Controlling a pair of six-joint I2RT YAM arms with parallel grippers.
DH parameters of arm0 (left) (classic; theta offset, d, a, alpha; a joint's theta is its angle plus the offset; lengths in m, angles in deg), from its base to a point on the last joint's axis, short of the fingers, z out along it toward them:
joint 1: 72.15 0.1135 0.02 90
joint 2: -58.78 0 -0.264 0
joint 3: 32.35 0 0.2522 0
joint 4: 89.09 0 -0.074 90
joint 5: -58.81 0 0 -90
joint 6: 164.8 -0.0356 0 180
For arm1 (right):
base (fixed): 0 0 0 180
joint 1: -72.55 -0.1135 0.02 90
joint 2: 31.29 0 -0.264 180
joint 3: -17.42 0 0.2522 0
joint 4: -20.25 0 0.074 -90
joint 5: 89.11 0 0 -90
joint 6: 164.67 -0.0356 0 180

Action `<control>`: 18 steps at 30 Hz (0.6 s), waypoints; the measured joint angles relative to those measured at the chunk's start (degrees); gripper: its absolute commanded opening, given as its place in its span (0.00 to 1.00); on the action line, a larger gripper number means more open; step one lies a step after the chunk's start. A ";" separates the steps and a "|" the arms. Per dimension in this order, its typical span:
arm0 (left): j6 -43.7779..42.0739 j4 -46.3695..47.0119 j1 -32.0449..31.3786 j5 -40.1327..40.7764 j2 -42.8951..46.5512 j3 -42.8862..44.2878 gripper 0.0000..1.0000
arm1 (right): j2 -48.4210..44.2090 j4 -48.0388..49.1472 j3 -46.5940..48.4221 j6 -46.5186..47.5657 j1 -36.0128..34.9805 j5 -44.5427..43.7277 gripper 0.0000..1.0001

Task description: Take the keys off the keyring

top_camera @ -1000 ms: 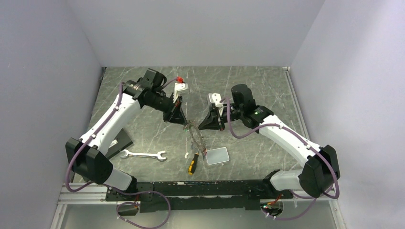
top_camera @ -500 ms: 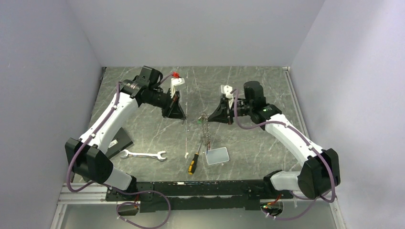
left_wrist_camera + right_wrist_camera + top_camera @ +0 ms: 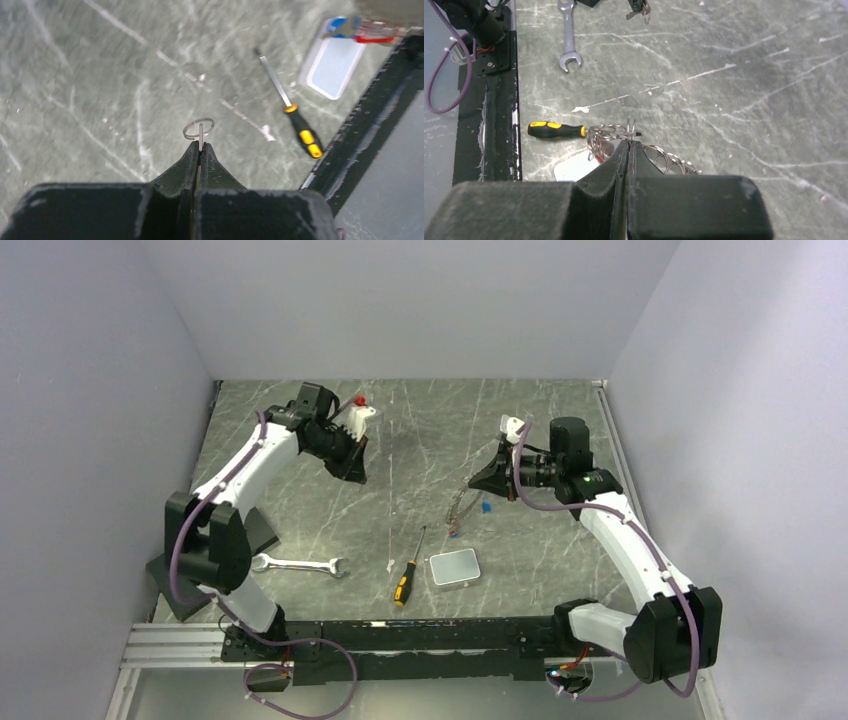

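The left hand (image 3: 199, 145), pressed together, pinches a small ring (image 3: 198, 128) over bare table (image 3: 420, 430). The right hand (image 3: 629, 144) pinches the keyring (image 3: 460, 506); the keys (image 3: 485, 507) dangle near the grey box (image 3: 455, 567).

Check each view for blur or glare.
Top view: even light, sharp, no glare. Left wrist: table smeared, box soft, yet the small ring in the left claw reads clearly. Right wrist: wrench and screwdriver crisp; right claw, holding the key bunch, soft.

One wrench (image 3: 300, 565), one screwdriver (image 3: 405, 580), one box (image 3: 455, 567) (keys (image 3: 458, 512) bunched, uncountable).
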 measured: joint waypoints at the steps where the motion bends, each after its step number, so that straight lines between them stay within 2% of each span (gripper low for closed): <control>1: 0.15 0.20 0.04 1.79 -1.22 -0.07 0.00 | -0.13 0.02 -0.57 -0.28 0.07 -0.39 0.00; 7: 0.55 1.40 0.11 10.75 -8.07 -1.11 0.00 | -0.17 3.23 -4.55 -4.72 0.39 -2.29 0.00; 15: 2.38 2.45 0.20 15.58 -15.17 -2.05 0.01 | -0.17 11.13 -6.95 -10.88 0.39 -2.29 0.00; 17: 2.84 2.54 0.20 15.89 -16.61 -2.01 0.07 | -0.17 12.46 -7.63 -11.87 0.42 -2.29 0.00; 18: 3.08 2.49 0.20 15.91 -17.38 -1.92 0.14 | -0.17 12.87 -7.85 -12.09 0.44 -2.32 0.00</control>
